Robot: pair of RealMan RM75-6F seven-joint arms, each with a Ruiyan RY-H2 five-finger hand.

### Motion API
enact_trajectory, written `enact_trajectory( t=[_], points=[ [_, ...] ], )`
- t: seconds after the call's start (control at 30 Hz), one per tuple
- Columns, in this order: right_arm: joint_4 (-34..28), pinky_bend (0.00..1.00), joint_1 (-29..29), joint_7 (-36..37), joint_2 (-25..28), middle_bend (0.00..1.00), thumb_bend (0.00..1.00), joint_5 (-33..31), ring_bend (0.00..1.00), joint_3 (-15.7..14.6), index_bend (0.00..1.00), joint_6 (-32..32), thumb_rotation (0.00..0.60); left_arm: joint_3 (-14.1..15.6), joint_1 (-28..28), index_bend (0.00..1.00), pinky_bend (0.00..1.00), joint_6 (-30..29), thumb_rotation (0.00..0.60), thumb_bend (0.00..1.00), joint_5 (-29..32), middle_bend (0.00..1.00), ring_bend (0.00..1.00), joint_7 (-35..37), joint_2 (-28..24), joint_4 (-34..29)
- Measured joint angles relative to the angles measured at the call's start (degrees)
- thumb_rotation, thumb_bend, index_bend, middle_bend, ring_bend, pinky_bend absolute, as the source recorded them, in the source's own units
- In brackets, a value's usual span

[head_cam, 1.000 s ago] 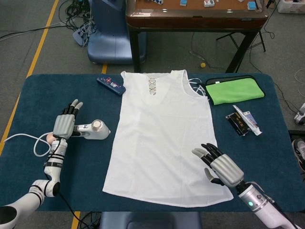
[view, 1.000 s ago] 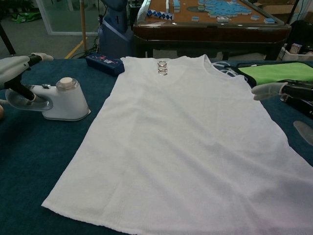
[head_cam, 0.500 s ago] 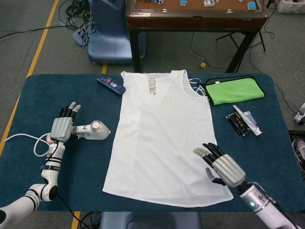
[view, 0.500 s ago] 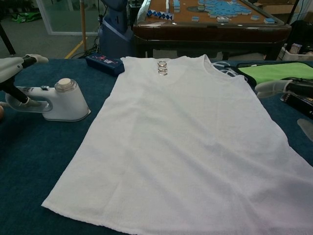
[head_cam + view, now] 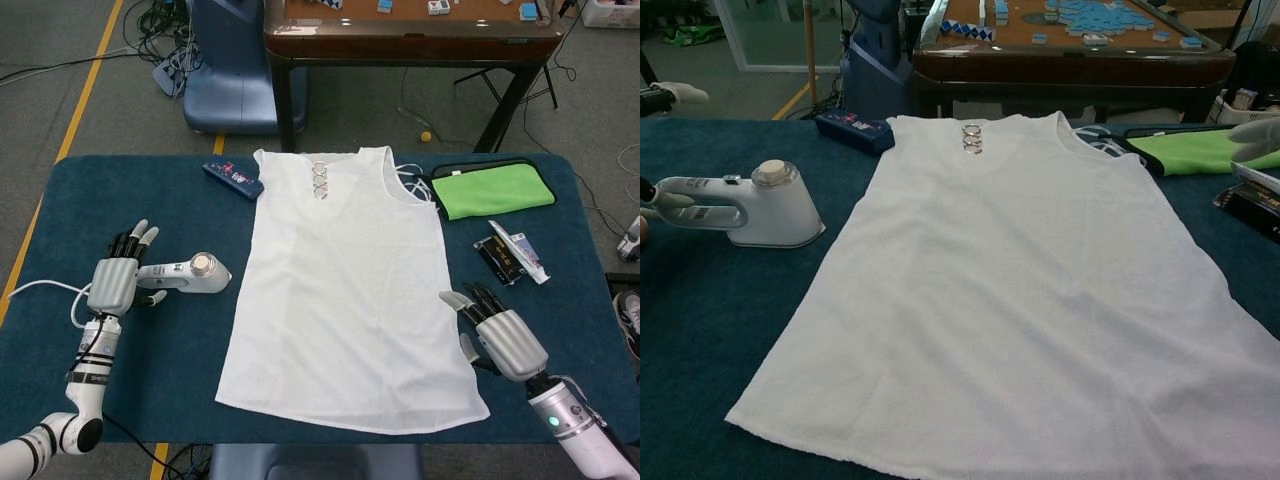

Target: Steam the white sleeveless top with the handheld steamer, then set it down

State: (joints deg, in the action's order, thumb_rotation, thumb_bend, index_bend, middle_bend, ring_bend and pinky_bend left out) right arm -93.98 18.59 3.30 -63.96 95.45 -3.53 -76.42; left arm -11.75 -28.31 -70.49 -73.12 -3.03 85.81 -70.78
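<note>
From the head camera, the white sleeveless top (image 5: 340, 290) lies flat and spread out on the blue-covered table (image 5: 160, 350), neckline toward the far edge. The handheld steamer (image 5: 187, 273) rests on the cloth just left of the top, apart from it, its white cord (image 5: 45, 290) trailing toward the left edge. The left hand (image 5: 115, 277) sits at the steamer's handle end with fingers extended, grasping nothing. The right hand (image 5: 505, 335) hovers just off the top's lower right edge, fingers apart and empty. Right of the top's shoulder lie a green cloth (image 5: 492, 189) and a small dark packet (image 5: 510, 254); a blue box (image 5: 233, 178) sits left of the neckline.

From the chest camera, the steamer (image 5: 745, 206) stands left of the top (image 5: 1020, 290), not touching it. Only fingertips of the left hand (image 5: 670, 95) and right hand (image 5: 1255, 130) reach the frame edges.
</note>
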Motion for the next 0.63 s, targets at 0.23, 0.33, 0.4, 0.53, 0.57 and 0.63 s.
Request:
enact_trajectory(
  t=[0.23,0.33,0.4,0.53,0.57,0.63],
  points=[
    [0.5,0.0,-2.6,-1.6,1.5,0.17,0.21,-5.1,0.02,1.9,0.0,-1.9,0.6,2.9,6.6,0.0,0.03,-5.3,0.6,0.02,-0.3,0.0,0.0,-4.1,-7.6,-10.0],
    [1.1,0.0,-3.9,-1.9,1.6,0.17,0.21,-6.2,0.02,2.6,0.0,-3.2,0.6,3.9,9.3,0.01,0.03,-8.3,0.6,0.02,-0.8,0.0,0.0,-4.5,-9.4,-12.2],
    [1.6,0.0,-4.5,-1.9,1.5,0.18,0.21,-6.5,0.02,2.9,0.0,-4.2,0.6,4.6,10.8,0.01,0.03,-10.3,0.6,0.02,-1.4,0.0,0.0,-4.6,-10.1,-13.1],
    [2.4,0.0,-5.9,-2.0,1.4,0.18,0.21,-7.1,0.02,3.4,0.0,-5.7,0.6,6.3,14.5,0.01,0.03,-13.6,0.6,0.02,-1.9,0.0,0.0,-4.9,-12.1,-15.8],
    [2.4,0.0,-6.2,-2.1,1.4,0.18,0.21,-7.3,0.02,3.5,0.0,-5.9,0.6,6.5,15.1,0.01,0.03,-14.1,0.6,0.02,-1.9,0.0,0.0,-5.1,-12.5,-16.4],
    [2.5,0.0,-6.7,-2.4,1.4,0.18,0.21,-7.5,0.02,3.6,0.0,-6.2,0.6,7.0,16.5,0.01,0.03,-15.2,0.6,0.02,-1.9,0.0,0.0,-5.4,-13.2,-17.5]
  ],
)
